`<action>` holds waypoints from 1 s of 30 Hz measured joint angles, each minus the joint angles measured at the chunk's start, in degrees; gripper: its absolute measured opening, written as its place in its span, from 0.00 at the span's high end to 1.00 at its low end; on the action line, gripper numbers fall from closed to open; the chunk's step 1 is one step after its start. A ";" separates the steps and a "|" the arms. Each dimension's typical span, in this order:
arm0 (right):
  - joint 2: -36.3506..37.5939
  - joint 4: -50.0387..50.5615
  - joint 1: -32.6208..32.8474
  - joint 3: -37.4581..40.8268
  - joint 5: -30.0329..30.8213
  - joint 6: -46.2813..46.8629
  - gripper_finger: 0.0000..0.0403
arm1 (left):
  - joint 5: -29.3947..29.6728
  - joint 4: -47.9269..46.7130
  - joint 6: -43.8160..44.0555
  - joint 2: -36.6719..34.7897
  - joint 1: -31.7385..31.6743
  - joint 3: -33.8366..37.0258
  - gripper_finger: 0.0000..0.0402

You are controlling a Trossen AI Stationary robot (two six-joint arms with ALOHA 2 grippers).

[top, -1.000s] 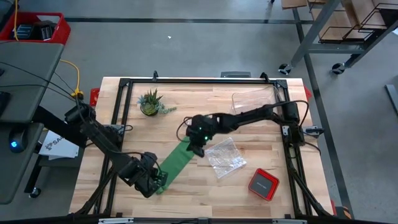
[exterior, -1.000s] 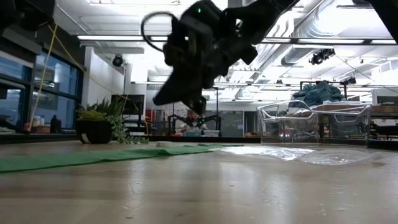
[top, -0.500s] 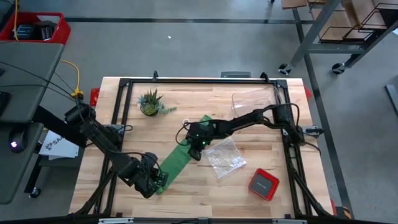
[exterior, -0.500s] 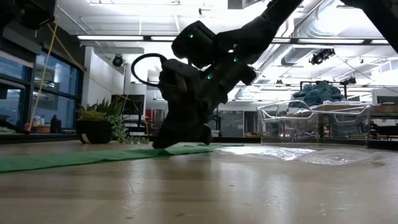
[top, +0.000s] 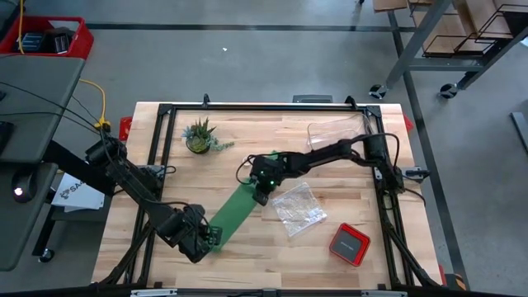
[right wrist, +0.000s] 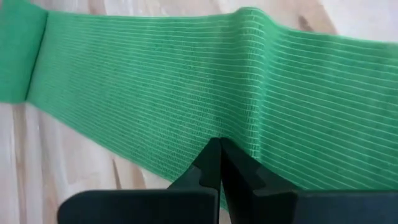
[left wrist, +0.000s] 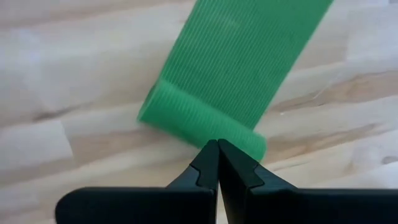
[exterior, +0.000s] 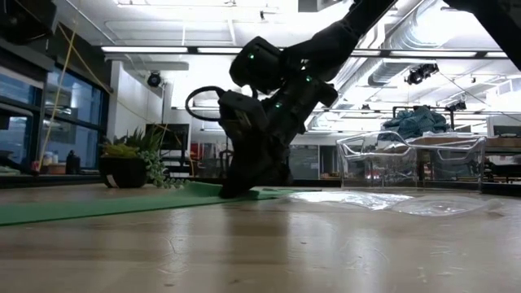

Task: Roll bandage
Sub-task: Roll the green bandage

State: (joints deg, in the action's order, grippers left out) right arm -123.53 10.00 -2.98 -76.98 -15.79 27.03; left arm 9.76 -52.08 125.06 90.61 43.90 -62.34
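Note:
The bright green bandage (top: 238, 205) lies as a long strip, slanting from the table's middle toward its near left. Its near end is rolled into a small roll (left wrist: 199, 127). My left gripper (top: 208, 238) is shut, with its tips above that roll. My right gripper (top: 261, 195) is shut and stands low on the strip (right wrist: 186, 87), toward its far end. The low view shows it down on the bandage (exterior: 244, 190). My left gripper is held above the rolled near end of the bandage (left wrist: 214, 138) with its fingertips shut, slanting down across the roll's length. The roll lies on the table. My right gripper presses its shut fingertips down on the strip (right wrist: 219, 134), near the middle of its width and toward its far end. The fingers slant down from above. The strip is humped up in a ridge beside them.
A crinkly clear plastic bag (top: 299, 206) lies right of the strip. A red box (top: 350, 244) sits at the near right. A small potted plant (top: 200, 136) stands at the far left and a clear container (top: 338, 132) at the far right. A black frame (top: 157, 165) runs around the table.
My right gripper has come down from above the table onto the bandage strip and now rests on it with its fingers shut. The strip has been pushed up into a ridge.

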 joint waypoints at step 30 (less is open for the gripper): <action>3.92 -1.46 -3.81 0.32 -4.37 -5.56 1.00 | -9.77 5.17 4.26 -0.09 4.57 0.02 1.00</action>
State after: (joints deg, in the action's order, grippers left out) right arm -119.61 8.54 -6.79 -76.66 -20.16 21.47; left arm -0.01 -46.92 129.32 90.52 48.47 -62.33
